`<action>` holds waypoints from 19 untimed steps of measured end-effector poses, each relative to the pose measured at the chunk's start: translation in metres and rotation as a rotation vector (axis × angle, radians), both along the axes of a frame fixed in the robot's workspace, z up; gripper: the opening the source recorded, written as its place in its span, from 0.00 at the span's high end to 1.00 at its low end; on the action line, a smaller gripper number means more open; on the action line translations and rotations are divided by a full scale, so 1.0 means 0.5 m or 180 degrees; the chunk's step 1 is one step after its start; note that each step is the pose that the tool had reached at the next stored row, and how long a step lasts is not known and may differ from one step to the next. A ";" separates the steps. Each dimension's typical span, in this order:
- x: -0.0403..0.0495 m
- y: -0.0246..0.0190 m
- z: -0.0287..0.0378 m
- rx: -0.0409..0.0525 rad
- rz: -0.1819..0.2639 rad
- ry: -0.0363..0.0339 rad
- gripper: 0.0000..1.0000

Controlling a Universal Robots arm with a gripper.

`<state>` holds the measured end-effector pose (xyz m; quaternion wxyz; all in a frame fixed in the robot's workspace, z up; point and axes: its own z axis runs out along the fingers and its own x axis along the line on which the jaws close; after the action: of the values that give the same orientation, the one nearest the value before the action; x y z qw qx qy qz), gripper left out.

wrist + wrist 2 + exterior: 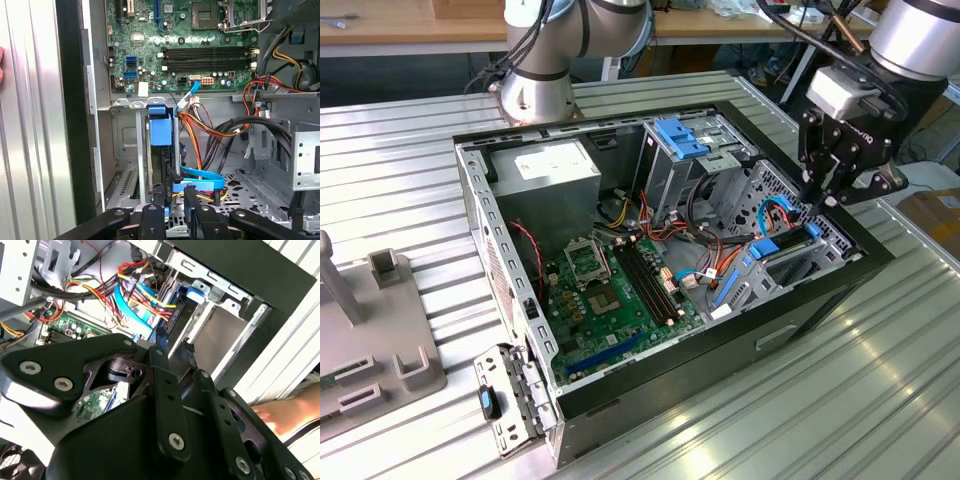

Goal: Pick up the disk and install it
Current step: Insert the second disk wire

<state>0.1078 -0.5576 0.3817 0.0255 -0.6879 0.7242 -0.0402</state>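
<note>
Jaws (174, 196) part open just above disk (161, 131), seated edgewise in case (840, 270) bay.

No print can be read: the white label (542, 160) on the grey power supply box (570, 185) shows only an illegible blur.

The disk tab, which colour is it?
Bright blue; the disk tab shows best in the first wrist view.

disk (161, 131): dark, blue rails
board (610, 300): green
case (840, 290): black
gripper (817, 200): black
table (880, 400): ribbed silver
</note>
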 end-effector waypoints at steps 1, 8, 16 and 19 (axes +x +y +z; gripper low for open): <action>-0.007 0.0000 -0.019 0.0000 0.0000 -0.0011 0.70; -0.007 0.0000 -0.020 0.0000 0.0000 -0.0012 0.84; -0.007 -0.0022 -0.020 0.0168 -0.0001 -0.0012 0.84; -0.007 -0.0028 -0.020 0.0161 -0.0001 -0.0011 0.84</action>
<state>0.1043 -0.5590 0.3715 0.0442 -0.6869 0.7250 -0.0232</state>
